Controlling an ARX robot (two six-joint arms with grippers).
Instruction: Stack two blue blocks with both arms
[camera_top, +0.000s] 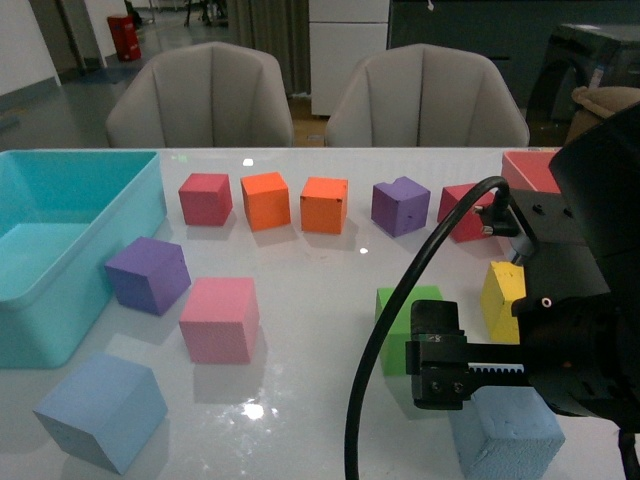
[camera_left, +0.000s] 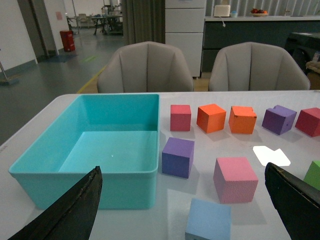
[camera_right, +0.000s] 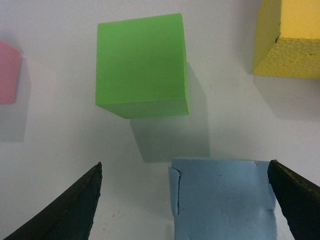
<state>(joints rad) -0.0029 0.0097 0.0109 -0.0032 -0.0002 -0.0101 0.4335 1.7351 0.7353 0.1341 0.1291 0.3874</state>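
— Why does the right claw (camera_right: 185, 164) hang spread wide over the near-right blue block (camera_right: 222, 200)?
— To straddle it for a grasp, I'd judge. It's pale sky-blue foam, rough, creased along one edge.
— And the left claw (camera_left: 182, 169)?
— Open too, empty, facing the other blue block (camera_left: 208, 220) at the desk's (camera_left: 205, 150) near left, with the pink cube (camera_left: 235, 179) and teal bin (camera_left: 85, 175) beyond.

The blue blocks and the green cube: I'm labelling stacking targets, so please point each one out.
left blue block (camera_top: 103, 398), front view, top face.
right blue block (camera_right: 225, 200), right wrist view, top face.
green cube (camera_right: 140, 60), right wrist view, top face.
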